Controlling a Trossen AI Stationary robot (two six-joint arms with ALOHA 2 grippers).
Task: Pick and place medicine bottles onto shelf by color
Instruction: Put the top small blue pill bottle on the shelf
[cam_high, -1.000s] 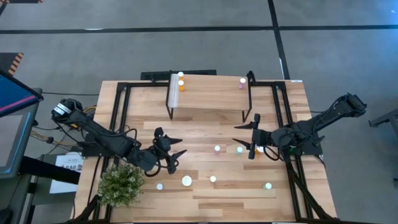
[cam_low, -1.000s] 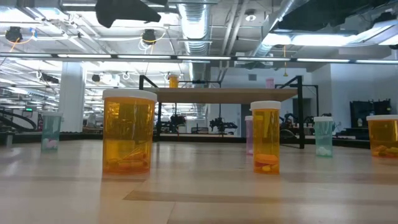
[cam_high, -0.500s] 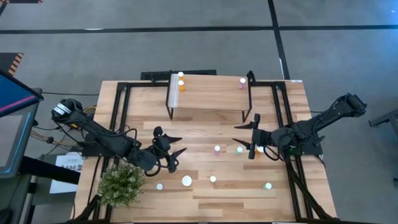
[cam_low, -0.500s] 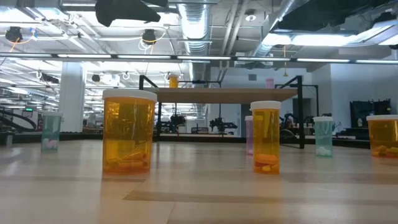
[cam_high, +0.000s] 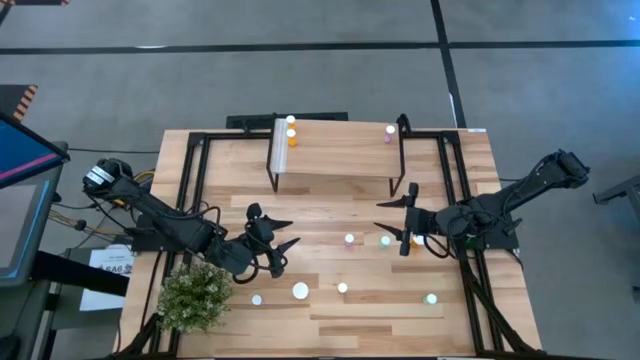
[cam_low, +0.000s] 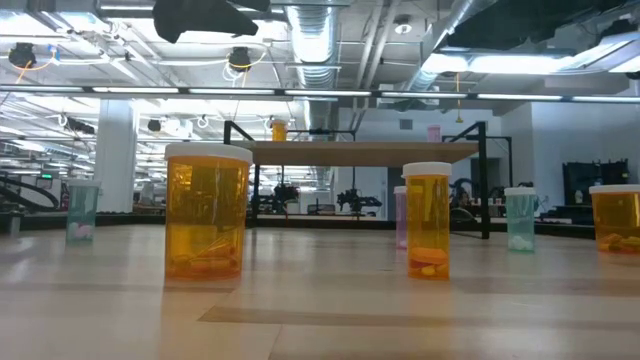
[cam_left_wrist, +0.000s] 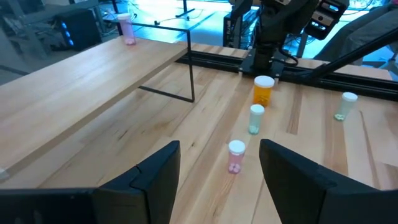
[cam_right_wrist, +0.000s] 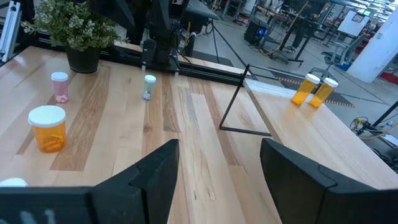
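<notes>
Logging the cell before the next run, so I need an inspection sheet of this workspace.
Surface: wooden table, black rails along both sides.
Job's things: shelf holds two orange bottles at one end, a pink bottle at the other; more bottles stand on the table.
Clutter: potted plant at the left front corner.
Grippers: left tool and right tool open, empty, above the table.
Cables: bundle along the left arm.
Surroundings: grey floor, monitor far left.
</notes>
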